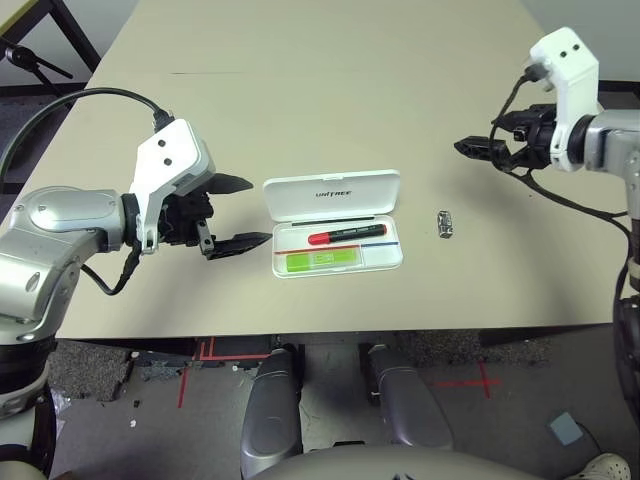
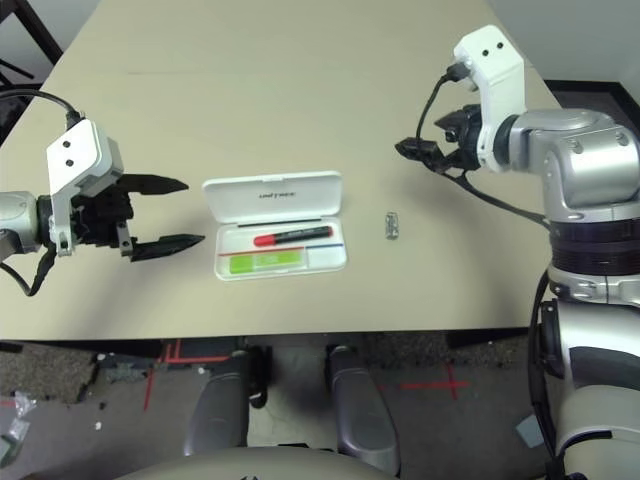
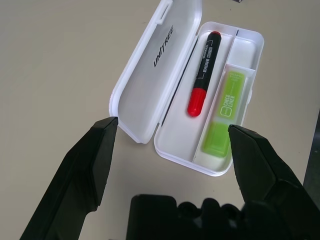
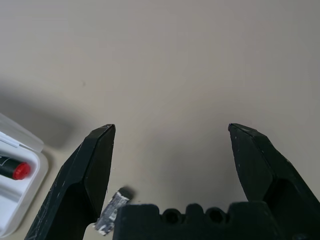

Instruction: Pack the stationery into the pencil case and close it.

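The pencil case point(image 1: 333, 222) lies open on the worktop point(image 1: 300, 90), with the red marker point(image 1: 346, 236) and the green stick point(image 1: 322, 260) in its tray. The small metal piece point(image 1: 446, 225) lies on the worktop to its right, apart from it. The left gripper point(image 1: 236, 212) hangs released and empty just left of the case, and the right gripper point(image 1: 478, 149) hangs released and empty above the worktop beyond the metal piece.

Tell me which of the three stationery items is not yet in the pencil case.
The small silver-black metal piece: it lies on the bare table to the right of the open pencil case, while the red marker and green stick lie inside.
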Robot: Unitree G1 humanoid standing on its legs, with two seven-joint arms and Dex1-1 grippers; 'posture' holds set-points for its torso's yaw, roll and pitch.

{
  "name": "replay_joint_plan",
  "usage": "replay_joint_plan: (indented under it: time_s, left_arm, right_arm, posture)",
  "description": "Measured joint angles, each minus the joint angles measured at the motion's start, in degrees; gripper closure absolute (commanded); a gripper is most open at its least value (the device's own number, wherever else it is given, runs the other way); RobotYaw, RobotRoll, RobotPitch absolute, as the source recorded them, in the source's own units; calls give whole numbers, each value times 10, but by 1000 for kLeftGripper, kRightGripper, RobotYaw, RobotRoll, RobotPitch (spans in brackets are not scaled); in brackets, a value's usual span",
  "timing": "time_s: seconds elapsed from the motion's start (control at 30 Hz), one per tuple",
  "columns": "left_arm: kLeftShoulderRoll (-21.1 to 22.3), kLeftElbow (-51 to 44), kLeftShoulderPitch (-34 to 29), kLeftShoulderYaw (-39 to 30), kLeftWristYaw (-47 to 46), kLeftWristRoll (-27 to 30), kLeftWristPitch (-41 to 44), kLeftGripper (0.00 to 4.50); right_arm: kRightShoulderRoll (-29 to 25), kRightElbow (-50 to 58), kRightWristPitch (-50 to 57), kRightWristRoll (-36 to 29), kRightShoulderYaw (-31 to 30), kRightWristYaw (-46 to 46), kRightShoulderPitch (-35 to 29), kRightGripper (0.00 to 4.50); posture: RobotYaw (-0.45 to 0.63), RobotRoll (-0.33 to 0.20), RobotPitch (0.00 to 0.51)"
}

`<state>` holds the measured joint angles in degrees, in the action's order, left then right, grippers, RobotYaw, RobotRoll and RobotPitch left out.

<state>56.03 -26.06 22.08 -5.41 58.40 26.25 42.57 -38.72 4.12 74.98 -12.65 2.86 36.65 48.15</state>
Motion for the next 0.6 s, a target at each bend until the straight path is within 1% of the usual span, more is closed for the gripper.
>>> replay_joint_plan:
  time_s: [0.1, 0.27, 0.4, 0.6]
  left_arm:
    - [-2, 3, 3, 13, -4, -1, 0, 45]
    - [-11, 21, 25, 43, -6, -8, -9, 45]
    - [-15, 25, 36, 55, -7, -10, -15, 45]
    - [-16, 31, 41, 62, -7, -12, -21, 45]
  right_arm:
    - [44, 35, 57, 1, 31, -54, -14, 0]
    - [111, 72, 110, 5, 34, -119, -67, 0]
    - [143, 103, 130, 10, 41, -160, -84, 0]
    - [179, 127, 158, 12, 44, -193, -108, 0]
  posture:
    - [-107, 0, 196]
    - [-117, 0, 196]
    - [-117, 0, 196]
    - [-116, 0, 201]
